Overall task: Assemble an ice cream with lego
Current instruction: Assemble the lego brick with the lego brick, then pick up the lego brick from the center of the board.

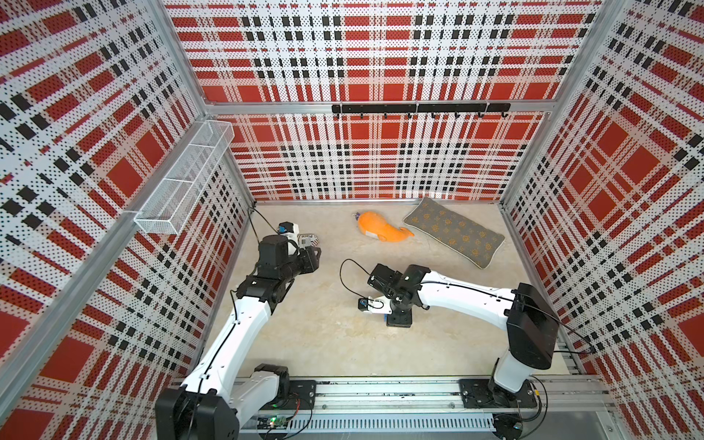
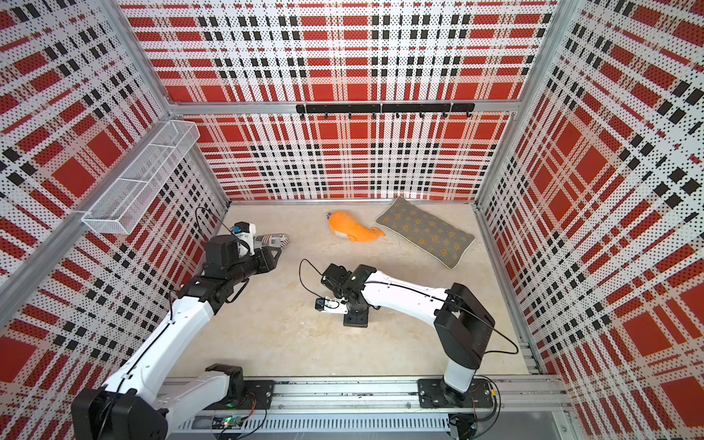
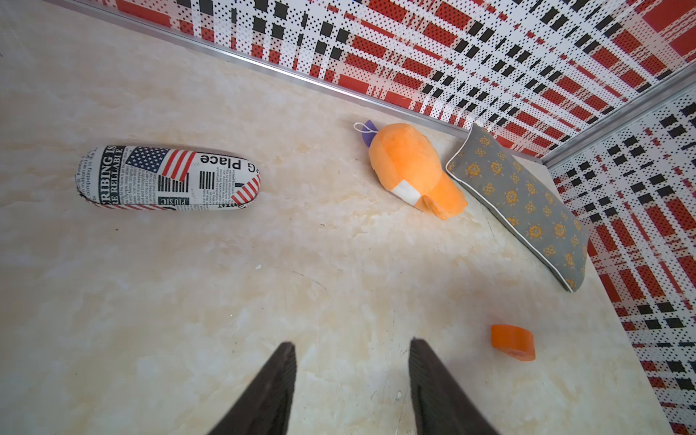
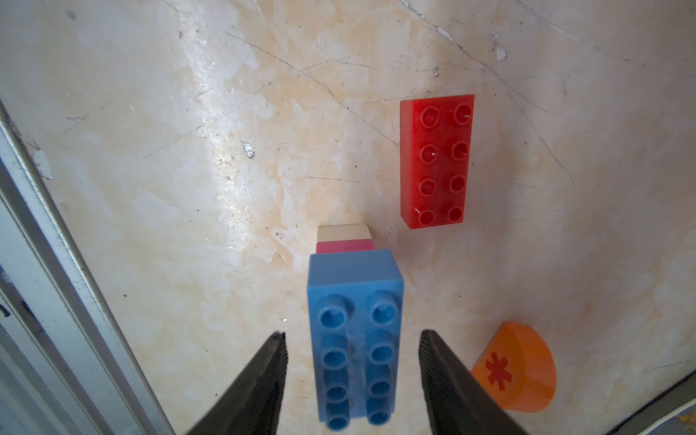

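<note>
In both top views the right arm (image 1: 457, 293) hides the lego near the table's middle; only the right wrist view shows it. There the half-built ice cream, a blue brick (image 4: 356, 278) on pink (image 4: 344, 246) and cream (image 4: 343, 232), stands between the right gripper (image 4: 352, 335) fingers (image 4: 256, 384), which are parted, clear of it on both sides; its near end blurs. The red brick (image 4: 437, 162) lies apart, and the orange piece (image 4: 519, 373) sits beside one finger. The left gripper (image 3: 351, 342) hovers parted and empty at the left.
</note>
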Tool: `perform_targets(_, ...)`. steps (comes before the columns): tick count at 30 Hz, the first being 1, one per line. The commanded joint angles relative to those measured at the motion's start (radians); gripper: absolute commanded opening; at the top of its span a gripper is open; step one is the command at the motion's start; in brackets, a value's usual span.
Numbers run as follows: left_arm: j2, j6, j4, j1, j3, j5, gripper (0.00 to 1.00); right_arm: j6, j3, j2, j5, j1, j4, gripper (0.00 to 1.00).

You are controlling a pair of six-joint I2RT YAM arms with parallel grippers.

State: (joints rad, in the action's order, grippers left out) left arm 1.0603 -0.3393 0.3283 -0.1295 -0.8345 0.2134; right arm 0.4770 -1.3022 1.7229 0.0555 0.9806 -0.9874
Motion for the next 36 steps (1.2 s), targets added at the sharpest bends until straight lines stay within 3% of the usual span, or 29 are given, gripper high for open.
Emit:
perform_targets(1,-0.005,0.016,-0.019,0.005,0.01,0.008,0.53,-0.008,-0.012,-0.028,-0.019,-0.004,-0.007,0.63)
perform_targets(9,0.017,0.049,-0.019,-0.038,-0.034,-0.005,0.53,-0.02,-0.012,-0.101,-0.023,-0.004,-0.005,0.68)
perform_targets(13,0.103,0.124,0.011,-0.158,-0.144,-0.07,0.54,-0.044,-0.016,-0.169,-0.025,-0.017,0.017,0.68)
perform_targets(18,0.238,0.366,0.023,-0.316,-0.238,-0.037,0.53,-0.159,0.036,-0.282,-0.01,-0.096,0.103,0.68)
perform_targets(23,0.349,0.62,0.109,-0.412,-0.278,-0.215,0.49,-0.256,0.117,-0.425,0.014,-0.181,0.175,0.68)
perform_targets(26,0.367,0.776,0.145,-0.451,-0.251,-0.212,0.49,-0.277,0.144,-0.503,-0.003,-0.234,0.189,0.7)
perform_targets(31,0.36,0.93,0.197,-0.477,-0.228,-0.133,0.49,-0.297,0.153,-0.594,-0.009,-0.273,0.199,0.73)
perform_targets(36,0.36,1.027,0.244,-0.572,-0.207,-0.157,0.49,-0.302,0.16,-0.619,-0.004,-0.275,0.196,0.74)
